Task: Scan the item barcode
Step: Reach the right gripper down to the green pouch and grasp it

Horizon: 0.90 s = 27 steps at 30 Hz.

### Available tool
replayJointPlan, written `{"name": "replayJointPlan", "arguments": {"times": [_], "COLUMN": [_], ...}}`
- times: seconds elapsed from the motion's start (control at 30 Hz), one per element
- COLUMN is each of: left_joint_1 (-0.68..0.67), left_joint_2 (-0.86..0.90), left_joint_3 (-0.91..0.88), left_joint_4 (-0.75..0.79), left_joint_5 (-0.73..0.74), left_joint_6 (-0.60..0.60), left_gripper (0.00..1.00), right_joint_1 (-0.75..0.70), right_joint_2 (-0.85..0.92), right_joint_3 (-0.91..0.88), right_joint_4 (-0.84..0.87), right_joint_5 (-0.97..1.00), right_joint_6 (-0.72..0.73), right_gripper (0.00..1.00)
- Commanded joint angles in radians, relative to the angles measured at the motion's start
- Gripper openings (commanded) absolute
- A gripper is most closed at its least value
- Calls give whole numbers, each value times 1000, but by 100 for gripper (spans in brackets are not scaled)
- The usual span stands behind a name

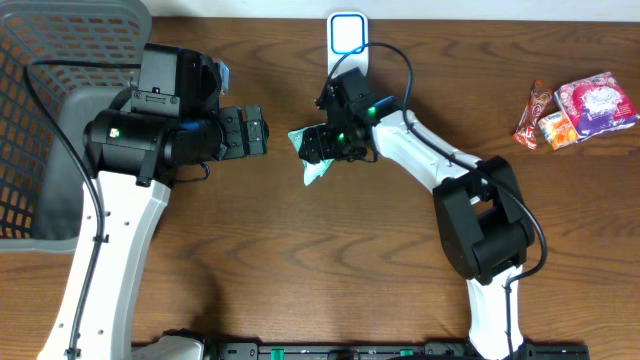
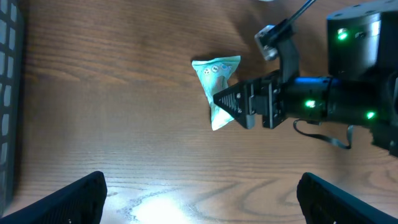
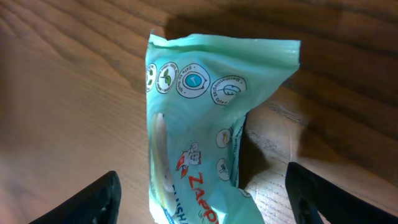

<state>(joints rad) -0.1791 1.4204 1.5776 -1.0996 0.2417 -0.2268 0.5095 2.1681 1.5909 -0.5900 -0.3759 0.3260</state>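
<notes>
1. My right claw (image 3: pixel 205 196) straddles the teal snack packet (image 3: pixel 199 112) with its jaws standing wide, one finger on each side. Nothing is clamped, and I cannot tell whether a pad brushes the film.
2. The packet lies flat on the wooden table (image 1: pixel 250 250), on my side of the white device (image 1: pixel 347 35) and slightly to its left. Its printed face is up, and no barcode shows on that face.
3. I judge it light and soft: thin, glossy film, likely slippery and quick to crumple, with contents that hard pressure could crush.
4. The safest hold looks to be across the narrow body below the crimped end seal, squeezed gently. That should keep the flat faces free, since the code is probably underneath.
5. My left claw (image 1: pixel 255 130) hangs wide open and empty, further left of the white device than the packet, with its fingers pointing toward the packet.
6. Farthest out, loose snack packs (image 1: pixel 580 110) lie well to the right of the white device, and a grey mesh basket (image 1: pixel 50 120) stands well to its left.
</notes>
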Motion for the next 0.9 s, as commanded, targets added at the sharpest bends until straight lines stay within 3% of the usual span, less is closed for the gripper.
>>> {"name": "replayJointPlan", "arguments": {"times": [0.0, 0.37, 0.47, 0.87], "left_joint_1": [-2, -2, -2, -2], "left_joint_2": [5, 5, 5, 5], "left_joint_3": [-5, -5, -5, -5], "left_joint_4": [-3, -3, -3, -3], "left_joint_5": [11, 11, 11, 11], "left_joint_6": [20, 20, 20, 20], "left_gripper": [98, 98, 98, 98], "right_joint_1": [8, 33, 58, 134], "right_joint_2": [2, 1, 5, 82], "right_joint_3": [22, 162, 161, 161], "right_joint_4": [2, -84, -94, -117], "right_joint_5": [84, 164, 188, 296], "right_joint_6": [-57, -152, -152, -129], "right_gripper": [75, 70, 62, 62]}}
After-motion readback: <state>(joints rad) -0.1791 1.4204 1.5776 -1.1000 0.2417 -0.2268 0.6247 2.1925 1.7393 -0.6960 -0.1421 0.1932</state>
